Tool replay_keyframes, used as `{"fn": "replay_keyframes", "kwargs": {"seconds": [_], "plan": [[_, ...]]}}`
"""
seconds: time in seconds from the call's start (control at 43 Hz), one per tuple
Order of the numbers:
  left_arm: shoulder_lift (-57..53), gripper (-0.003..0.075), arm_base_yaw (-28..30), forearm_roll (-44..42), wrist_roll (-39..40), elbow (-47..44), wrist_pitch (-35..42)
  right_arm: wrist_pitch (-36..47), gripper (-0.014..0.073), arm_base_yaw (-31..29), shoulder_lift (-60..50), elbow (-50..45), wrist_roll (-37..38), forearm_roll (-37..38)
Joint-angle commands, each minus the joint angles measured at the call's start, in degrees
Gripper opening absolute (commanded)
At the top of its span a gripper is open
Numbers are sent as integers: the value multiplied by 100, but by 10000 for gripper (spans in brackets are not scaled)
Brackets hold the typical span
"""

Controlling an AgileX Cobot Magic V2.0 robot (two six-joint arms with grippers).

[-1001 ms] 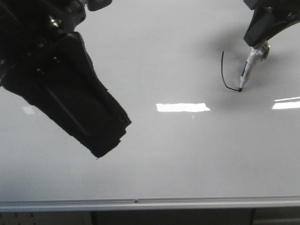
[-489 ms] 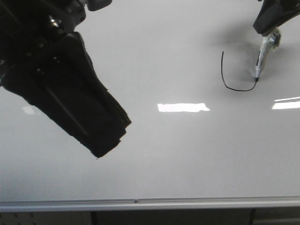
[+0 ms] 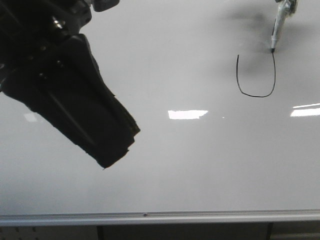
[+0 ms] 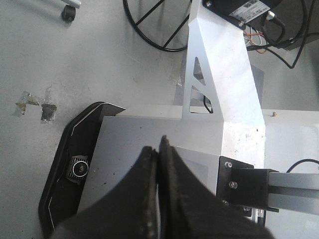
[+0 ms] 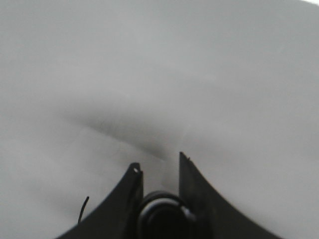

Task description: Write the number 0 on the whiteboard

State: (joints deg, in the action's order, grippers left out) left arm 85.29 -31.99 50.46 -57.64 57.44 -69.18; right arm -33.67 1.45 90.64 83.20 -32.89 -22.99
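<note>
Item: thin black unfinished number 0 (image 3: 256, 76), a U-shaped stroke open at top, far right on the glossy white whiteboard (image 3: 165, 165). Grey-wrapped marker (image 3: 276, 31), clamped in the right gripper (image 5: 158, 167), touched its right upper end; the open left end lay leftward. Left gripper (image 4: 158, 149) pinched closed, empty, well apart.

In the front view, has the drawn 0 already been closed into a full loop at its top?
No, the number 0 is a U-shaped stroke open at the top, with the marker tip at its upper right end.
</note>
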Motion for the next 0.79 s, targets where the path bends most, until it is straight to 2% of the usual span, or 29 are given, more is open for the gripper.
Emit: {"fn": "replay_keyframes", "kwargs": {"seconds": [0.0,0.535,0.652,0.768], "plan": [[-210,-20,-37,355,-15,170,-182,458,-67,13,-246,298,-37,-218],[-210,-20,-37,355,-15,170,-161,544,-67,712,36,322,-37,-402],[-210,-20,-37,355,-15,170,-161,150,-67,724,28,327,-37,-407],[-210,-20,-37,355,-15,170,-161,-882,-67,724,-99,501,-37,-516]]}}
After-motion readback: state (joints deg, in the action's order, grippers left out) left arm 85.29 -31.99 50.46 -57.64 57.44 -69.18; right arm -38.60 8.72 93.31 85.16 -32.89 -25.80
